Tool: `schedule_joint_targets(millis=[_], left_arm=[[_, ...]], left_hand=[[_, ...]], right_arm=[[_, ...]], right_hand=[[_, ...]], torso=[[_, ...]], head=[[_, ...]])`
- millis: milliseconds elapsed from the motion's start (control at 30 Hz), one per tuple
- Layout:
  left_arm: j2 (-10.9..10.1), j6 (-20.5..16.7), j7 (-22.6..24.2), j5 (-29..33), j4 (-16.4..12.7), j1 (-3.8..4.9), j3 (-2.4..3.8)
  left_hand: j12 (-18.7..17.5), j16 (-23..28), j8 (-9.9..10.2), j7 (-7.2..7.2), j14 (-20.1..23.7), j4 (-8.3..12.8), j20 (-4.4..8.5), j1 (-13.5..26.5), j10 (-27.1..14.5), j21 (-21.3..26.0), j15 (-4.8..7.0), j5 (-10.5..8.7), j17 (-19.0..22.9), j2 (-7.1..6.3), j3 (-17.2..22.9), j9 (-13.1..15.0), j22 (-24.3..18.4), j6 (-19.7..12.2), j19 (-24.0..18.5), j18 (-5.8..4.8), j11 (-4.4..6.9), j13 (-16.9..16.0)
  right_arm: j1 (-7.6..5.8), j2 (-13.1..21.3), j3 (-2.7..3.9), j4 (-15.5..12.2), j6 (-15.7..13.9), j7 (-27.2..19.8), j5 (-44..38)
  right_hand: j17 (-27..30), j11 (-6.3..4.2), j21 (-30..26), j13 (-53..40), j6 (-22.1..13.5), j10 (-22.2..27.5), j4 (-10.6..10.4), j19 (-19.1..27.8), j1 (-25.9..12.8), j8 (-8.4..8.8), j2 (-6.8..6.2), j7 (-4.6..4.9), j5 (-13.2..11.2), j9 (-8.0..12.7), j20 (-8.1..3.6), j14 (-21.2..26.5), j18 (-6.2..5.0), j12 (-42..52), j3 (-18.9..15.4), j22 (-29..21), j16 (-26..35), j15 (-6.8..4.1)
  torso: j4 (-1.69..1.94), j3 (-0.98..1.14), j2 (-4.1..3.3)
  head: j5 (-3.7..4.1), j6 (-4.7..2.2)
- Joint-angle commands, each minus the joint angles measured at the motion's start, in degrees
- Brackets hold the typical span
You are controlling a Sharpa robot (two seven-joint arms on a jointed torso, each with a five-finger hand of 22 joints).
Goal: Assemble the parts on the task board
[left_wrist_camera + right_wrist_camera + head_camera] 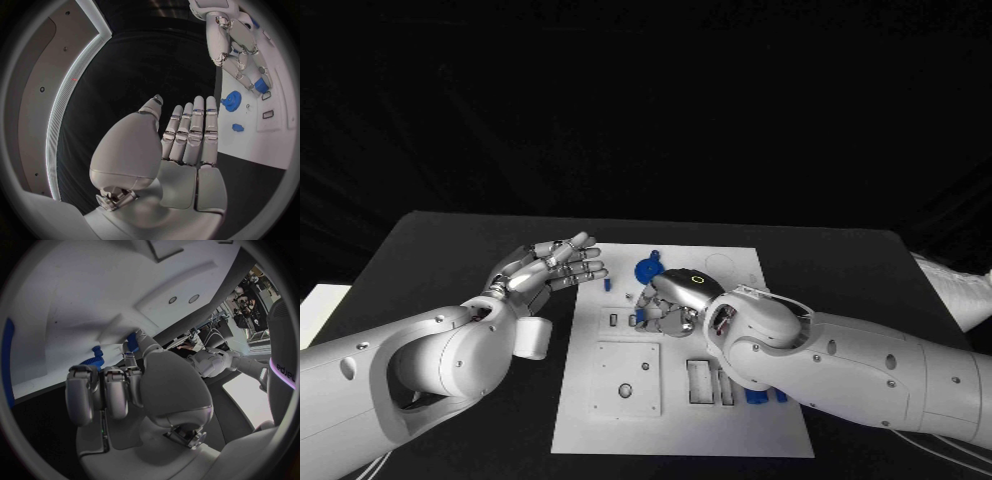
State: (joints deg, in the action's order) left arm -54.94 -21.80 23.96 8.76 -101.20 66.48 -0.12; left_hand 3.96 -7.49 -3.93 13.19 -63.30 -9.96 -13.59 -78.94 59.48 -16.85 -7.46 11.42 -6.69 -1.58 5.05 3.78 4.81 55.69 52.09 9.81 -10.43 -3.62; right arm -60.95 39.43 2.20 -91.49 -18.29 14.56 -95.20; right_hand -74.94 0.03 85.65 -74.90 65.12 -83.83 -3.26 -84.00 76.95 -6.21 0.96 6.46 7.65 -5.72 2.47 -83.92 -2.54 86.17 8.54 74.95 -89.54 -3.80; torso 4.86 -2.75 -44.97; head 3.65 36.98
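— Hands, status?
— Silver left hand (553, 265) hovers beside the white rectangular task board (678, 420), fingers spread, holding nothing. Silver right hand (678, 300) hovers curled over the board's upper middle; grip indeterminate.
— Parts?
— Blue toothed gear (648, 270) lies just beside the right hand.

right hand (678, 298) crowding blue gear (649, 270), perhaps touching
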Motion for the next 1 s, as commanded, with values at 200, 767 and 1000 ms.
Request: schedule_joint_targets(millis=[200,767,1000], left_arm=[[0.11,1.29,0.58,0.07,-0.01,0.04,0.03],[0.01,1.31,0.55,0.07,-0.08,0.03,0.03],[-0.02,1.29,0.54,0.07,-0.15,0.03,0.03]], left_hand=[[-0.25,0.38,0.21,0.04,0.05,0.41,-0.21,-0.34,-0.31,0.34,-0.05,-0.13,0.04,0.14,0.09,-0.02,-0.09,-0.17,-0.09,0.72,0.22,-0.03],[-0.25,0.38,0.21,0.04,0.05,0.41,-0.21,-0.34,-0.31,0.34,-0.05,-0.13,0.04,0.14,0.09,-0.02,-0.09,-0.17,-0.09,0.72,0.22,-0.03],[-0.25,0.38,0.21,0.04,0.05,0.41,-0.21,-0.34,-0.31,0.34,-0.05,-0.13,0.04,0.14,0.09,-0.02,-0.09,-0.17,-0.09,0.72,0.22,-0.03]], right_arm=[[0.49,0.69,-0.27,-0.21,2.09,1.97,-2.96],[0.59,0.64,-0.27,-0.39,3.19,3.01,-3.3],[0.59,0.5,-0.27,-0.36,3.12,3.88,-3.33]], right_hand=[[-14.34,-0.42,0.23,-12.68,2.85,-4.6,-0.01,-2.52,0.33,-0.69,0.27,-2.37,0.14,-0.06,-0.52,-5.92,0.63,-0.05,0.01,6.09,-0.16,-0.35],[-13.82,-0.2,-0.09,-12.15,2.34,-4.23,-0.19,-2.28,-0.67,-0.31,-0.68,-2.04,0.2,0.08,-0.51,-5.81,0.5,-0.94,-0.33,5.44,0.06,-0.25],[-13.39,1.23,-0.43,-11.53,-1.38,-3.72,-0.77,-2.04,-2.46,2.04,-2.97,-0.29,0.21,1.12,0.26,-5.72,0.41,-2.02,-1.14,4.86,0.25,0.86]], torso=[[-0.03,-0.03,0.02],[0.03,-0.09,0.04],[0.0,-0.06,0.04]], head=[[-0.11,0.03],[-0.01,-0.21],[0.02,-0.26]])
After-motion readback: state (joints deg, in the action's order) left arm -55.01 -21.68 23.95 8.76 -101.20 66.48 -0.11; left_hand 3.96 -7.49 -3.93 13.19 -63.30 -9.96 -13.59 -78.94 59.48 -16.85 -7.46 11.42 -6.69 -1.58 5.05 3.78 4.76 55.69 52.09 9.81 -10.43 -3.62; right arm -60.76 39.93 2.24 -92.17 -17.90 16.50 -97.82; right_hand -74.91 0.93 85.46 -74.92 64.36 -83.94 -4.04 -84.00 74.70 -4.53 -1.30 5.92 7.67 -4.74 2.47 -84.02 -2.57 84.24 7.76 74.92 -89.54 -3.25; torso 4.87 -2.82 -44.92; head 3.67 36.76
